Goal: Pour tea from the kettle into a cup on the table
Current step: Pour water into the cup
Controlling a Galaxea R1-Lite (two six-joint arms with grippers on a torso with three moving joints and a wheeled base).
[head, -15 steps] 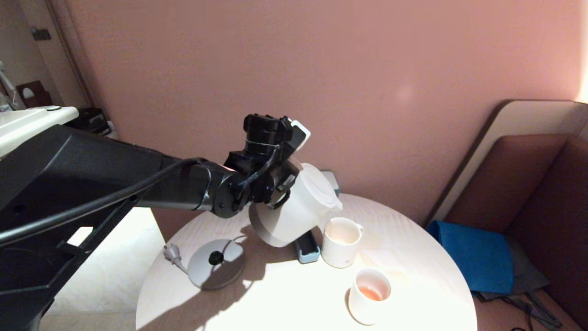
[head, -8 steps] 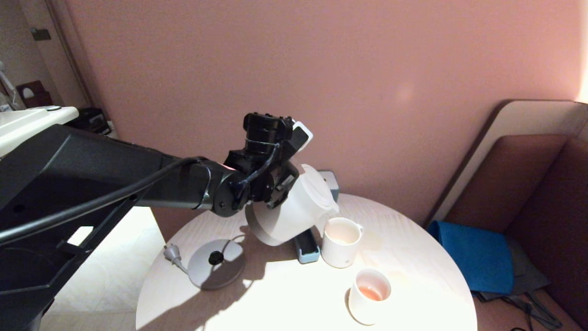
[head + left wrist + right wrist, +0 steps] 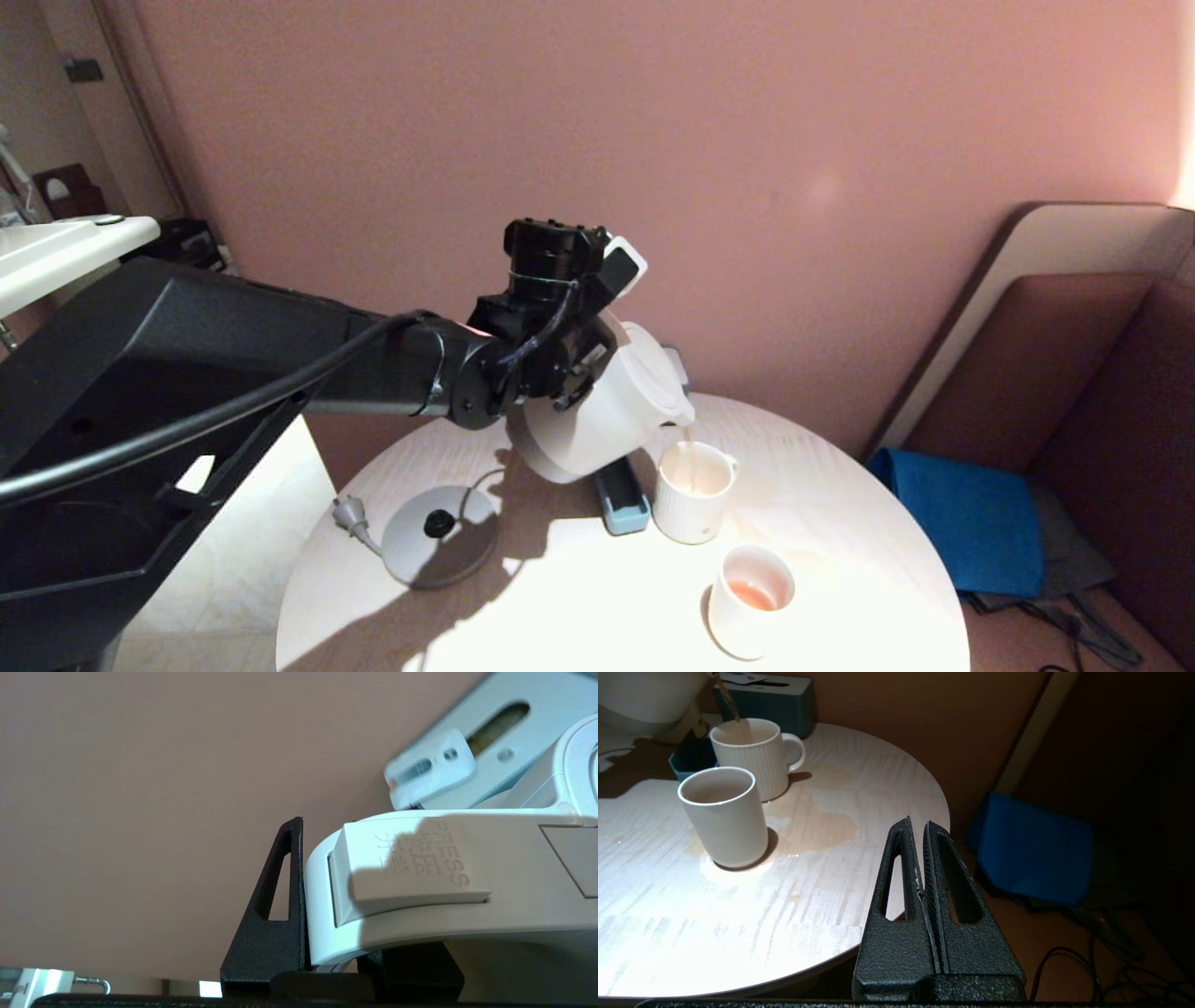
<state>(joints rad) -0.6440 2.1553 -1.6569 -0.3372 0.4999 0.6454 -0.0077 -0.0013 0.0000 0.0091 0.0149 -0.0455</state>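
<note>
Tipped further than a second ago, the kettle (image 3: 607, 411) now sends a thin stream of tea (image 3: 689, 439) from its short spout into the cup (image 3: 692, 492); earlier the spout hung dry above the rim. Its smooth cream-white body leans steeply over the ribbed mug, flat round lid facing right, grey band at its base turned toward the robot. The left gripper (image 3: 327, 952), matte black and triangular in its fingers, is clamped around the kettle's squarish loop handle, whose moulded release button reads PRESS in the left wrist view. The cup stands upright on the table (image 3: 579, 597), a round top of pale, streaky wood grain, its small loop handle pointing away from the kettle. A smooth-walled white cup (image 3: 750, 600) with a little pink liquid sits nearer the table's front edge, ringed by a shiny wet spill. Left of the mug lies a small teal tray (image 3: 623, 509), and further left the flat grey base disc (image 3: 439, 537) with its cord and plug. The right gripper (image 3: 920, 877) hangs off the table's edge, its textured black fingers pressed together on nothing.
</note>
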